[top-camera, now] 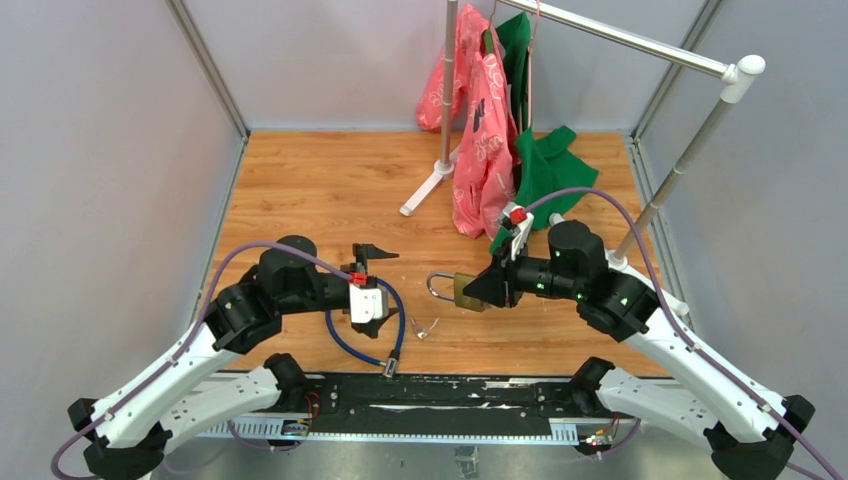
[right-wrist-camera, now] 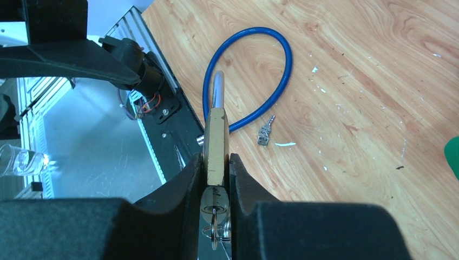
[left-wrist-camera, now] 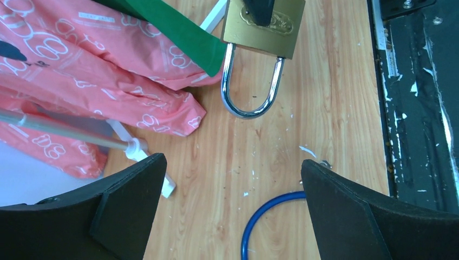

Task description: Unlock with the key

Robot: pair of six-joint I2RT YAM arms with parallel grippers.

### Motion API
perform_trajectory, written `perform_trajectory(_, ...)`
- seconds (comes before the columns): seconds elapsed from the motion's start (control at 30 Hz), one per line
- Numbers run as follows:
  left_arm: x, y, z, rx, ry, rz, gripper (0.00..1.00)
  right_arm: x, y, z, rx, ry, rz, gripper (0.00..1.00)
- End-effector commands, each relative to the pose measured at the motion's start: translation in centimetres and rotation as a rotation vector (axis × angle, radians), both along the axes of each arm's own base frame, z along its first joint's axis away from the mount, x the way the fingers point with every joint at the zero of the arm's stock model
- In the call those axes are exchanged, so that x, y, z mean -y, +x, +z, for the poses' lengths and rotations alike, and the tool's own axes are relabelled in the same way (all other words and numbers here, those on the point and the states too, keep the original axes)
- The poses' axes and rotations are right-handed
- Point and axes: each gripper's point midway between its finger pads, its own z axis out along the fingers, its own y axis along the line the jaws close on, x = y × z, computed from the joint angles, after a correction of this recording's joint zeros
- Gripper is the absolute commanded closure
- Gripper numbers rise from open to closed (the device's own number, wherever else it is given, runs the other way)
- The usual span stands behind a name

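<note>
My right gripper (top-camera: 492, 288) is shut on the flat sides of a brass padlock (top-camera: 468, 291), holding it off the wooden table with its steel shackle (top-camera: 438, 287) pointing left. The right wrist view shows the padlock (right-wrist-camera: 216, 138) edge-on between the fingers. A key (right-wrist-camera: 215, 230) on a ring sits in its keyhole, at the end nearest the camera. My left gripper (top-camera: 387, 289) hangs open and holds nothing, a short way left of the shackle. From the left wrist, the padlock (left-wrist-camera: 263, 24) lies ahead of my left gripper (left-wrist-camera: 233, 181).
A blue cable loop (top-camera: 345, 345) lies on the table under the left gripper, with small loose keys (top-camera: 425, 328) beside it. Pink bags (top-camera: 478, 150) and green cloth (top-camera: 545, 170) hang from a white rack (top-camera: 444, 90) behind. A black rail (top-camera: 430, 390) runs along the near edge.
</note>
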Motion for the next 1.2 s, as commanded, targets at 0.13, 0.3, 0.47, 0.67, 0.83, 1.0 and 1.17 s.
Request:
perform_trajectory(0.13, -0.9, -0.9, -1.3, -0.087, -0.016, 0.037, 0.00, -1.0, -2.0, 3.1, 0.102, 0.090, 0.152, 1.00)
perform_trajectory(0.3, -0.7, -0.7, 0.1, -0.127, -0.090, 0.082, 0.00, -0.9, -1.9, 3.6, 0.130, 0.084, 0.155, 1.00)
perform_trajectory(0.47, -0.1, -1.6, -0.9, -0.141, -0.048, 0.006, 0.00, -0.9, -1.8, 3.7, 0.139, 0.075, 0.162, 1.00)
perform_trajectory(0.67, 0.8, -2.6, -0.8, -0.155, -0.051, -0.082, 0.00, -1.1, -2.7, 4.3, 0.133, 0.089, 0.215, 1.00)
perform_trajectory(0.83, 2.4, -2.9, -1.1, -0.226, -0.043, -0.145, 0.05, -1.8, -3.8, 5.6, 0.116, 0.143, 0.285, 1.00)
perform_trajectory(1.0, 4.3, -2.4, -1.9, -0.321, -0.042, -0.161, 0.14, -2.5, -4.6, 6.6, 0.099, 0.199, 0.347, 1.00)
perform_trajectory(1.17, 5.3, -1.9, -1.9, -0.338, -0.084, -0.160, 0.26, -3.1, -4.5, 6.7, 0.092, 0.214, 0.363, 1.00)
